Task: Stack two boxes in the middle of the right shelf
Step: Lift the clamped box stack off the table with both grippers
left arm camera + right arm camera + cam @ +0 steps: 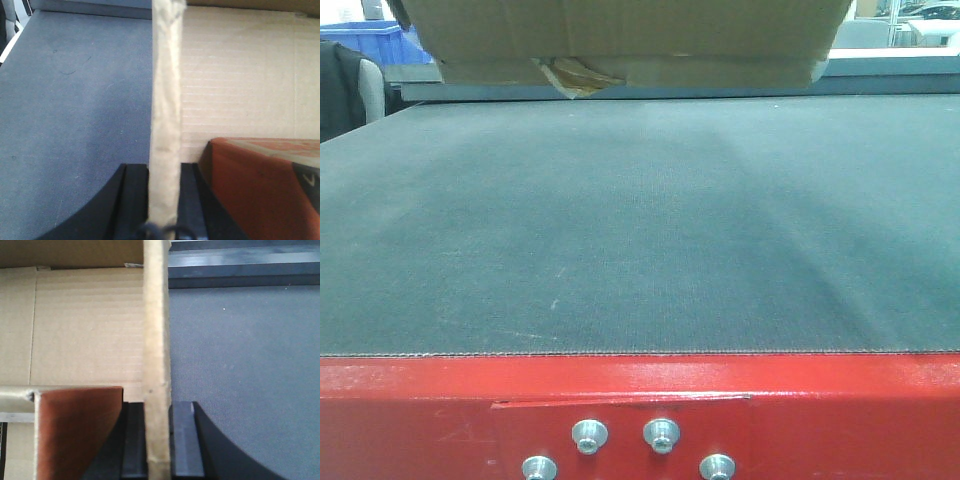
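Note:
A wide brown cardboard box (620,30) hangs at the top of the front view, above the far part of the table. A paler layer with torn yellowish tape (575,75) shows under it. My left gripper (165,200) is shut on the box's left wall (167,100). My right gripper (157,440) is shut on its right wall (156,340). A red-brown box lies inside the cardboard box, seen in the left wrist view (265,185) and the right wrist view (75,435). The steel shelf is out of view. Neither gripper shows in the front view.
A grey mat (640,230) covers the table, with a red metal front edge (640,400) and bolts. A blue plastic bin (370,40) and a dark chair (340,85) stand at the far left. A dark rail (240,275) runs behind the mat.

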You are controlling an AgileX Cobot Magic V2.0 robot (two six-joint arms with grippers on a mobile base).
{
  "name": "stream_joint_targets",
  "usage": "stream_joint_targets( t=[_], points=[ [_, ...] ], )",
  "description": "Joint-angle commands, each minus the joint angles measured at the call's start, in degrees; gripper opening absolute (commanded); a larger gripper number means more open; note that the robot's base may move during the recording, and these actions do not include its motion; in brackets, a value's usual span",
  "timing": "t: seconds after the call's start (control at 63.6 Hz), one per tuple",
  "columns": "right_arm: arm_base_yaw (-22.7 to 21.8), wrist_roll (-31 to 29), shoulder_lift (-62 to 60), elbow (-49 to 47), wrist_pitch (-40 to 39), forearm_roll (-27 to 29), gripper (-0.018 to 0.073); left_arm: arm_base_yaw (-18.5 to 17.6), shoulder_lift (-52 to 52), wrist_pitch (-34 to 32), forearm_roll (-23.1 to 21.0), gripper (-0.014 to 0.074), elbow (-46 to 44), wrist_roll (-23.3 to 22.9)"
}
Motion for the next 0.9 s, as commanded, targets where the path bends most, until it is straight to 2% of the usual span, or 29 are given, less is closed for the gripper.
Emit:
stream_joint_targets(
  t=[0.0, 0.424, 0.88],
  points=[
    [-1.0, 0.5, -1.5, -1.1, -2.8, -2.5, -0.0162, 0.2, -1.3, -0.9, 3.1, -0.0111, -0.8, -0.5],
    [-1.0, 0.5, -1.5, -1.1, -9.5, -2.5, -0.0162, 0.2, -1.3, -0.9, 3.1, -0.0111, -0.8, -0.5],
    [-1.0, 0.5, -1.5, -1.1, -10.6, -2.5, -0.0162, 0.2, -1.3, -0.9, 3.1, -0.0111, -0.8, -0.5]
  ],
)
